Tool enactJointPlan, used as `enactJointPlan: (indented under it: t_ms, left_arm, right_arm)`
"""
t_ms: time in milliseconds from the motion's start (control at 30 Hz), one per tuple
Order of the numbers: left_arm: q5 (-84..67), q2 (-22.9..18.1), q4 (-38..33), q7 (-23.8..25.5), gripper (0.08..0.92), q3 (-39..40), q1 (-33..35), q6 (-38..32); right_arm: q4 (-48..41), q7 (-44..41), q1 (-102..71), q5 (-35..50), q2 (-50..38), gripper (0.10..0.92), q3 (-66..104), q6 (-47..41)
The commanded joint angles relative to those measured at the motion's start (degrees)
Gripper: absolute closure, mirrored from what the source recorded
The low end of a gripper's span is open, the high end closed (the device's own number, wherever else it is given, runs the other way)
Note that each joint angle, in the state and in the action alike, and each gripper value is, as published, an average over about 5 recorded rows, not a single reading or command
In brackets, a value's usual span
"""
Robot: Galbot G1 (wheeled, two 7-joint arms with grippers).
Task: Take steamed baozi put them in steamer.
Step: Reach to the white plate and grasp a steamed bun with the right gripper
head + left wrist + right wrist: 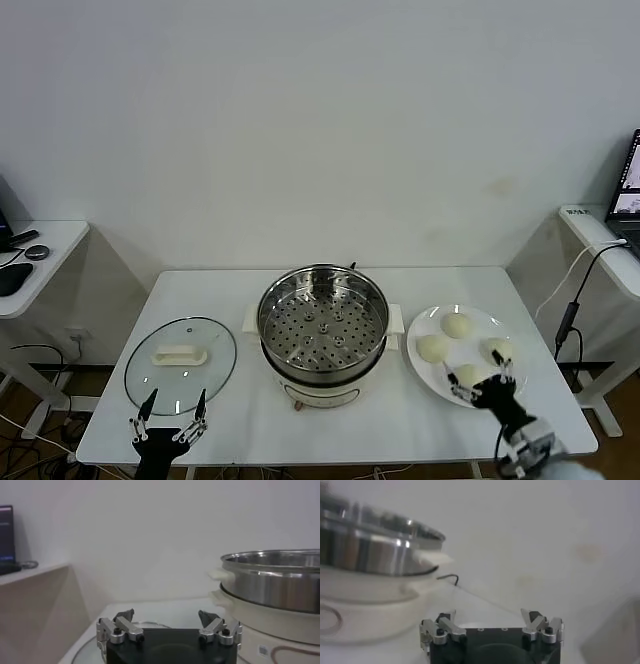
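touching right claw (488,385): nothing

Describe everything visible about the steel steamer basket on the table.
The round, shiny stainless-steel steamer basket stands upright in the middle of the white table, seated on a white electric cooker base with side handles. Its flat bottom is perforated with many small holes and its walls are smooth and reflective. It is uncovered and holds no food. The round glass lid with a white handle lies flat on the robot's left of it, and the white plate of cream-white buns on the right. Neither gripper touches it.
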Motion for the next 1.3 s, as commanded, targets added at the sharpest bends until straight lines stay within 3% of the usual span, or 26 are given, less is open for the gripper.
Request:
enactJointPlan:
  t_ms: [33, 233, 567, 967, 1300]
  left_arm:
    - [0.98, 0.19, 0.33, 0.74, 0.177, -0.44, -1.05, -0.49]
    - [1.58, -0.56, 0.07, 0.85, 0.177, -1.10, -0.83, -1.31]
    - [2.94, -1.21, -0.69, 0.39, 0.177, -3.28, 0.02, -3.10]
    - [4.19, -2.16, -0.44, -0.16, 0.177, -5.21, -0.62, -3.94]
    - [5.23, -2.51, -0.06, -0.13, 0.177, -5.67, -0.17, -4.99]
  right_arm:
    - [-11.06, -12.79, 20.12, -10.51, -18.99, 0.203, -9.62, -1.79]
    - [-21.11, -23.26, 41.36, -10.69, -20.35, 0.203, -29.95, -3.22]
    - [-37.47, -40.18, 67.07, -9.22, -13.52, 0.203, -58.67, -5.97]
    - [-53.30, -39.65, 72.73, -14.59, -1.25, 0.203, -65.55, -1.29]
    - [-55.75, -39.32, 73.49, -13.67, 3.17, 0.203, -67.44, -1.04]
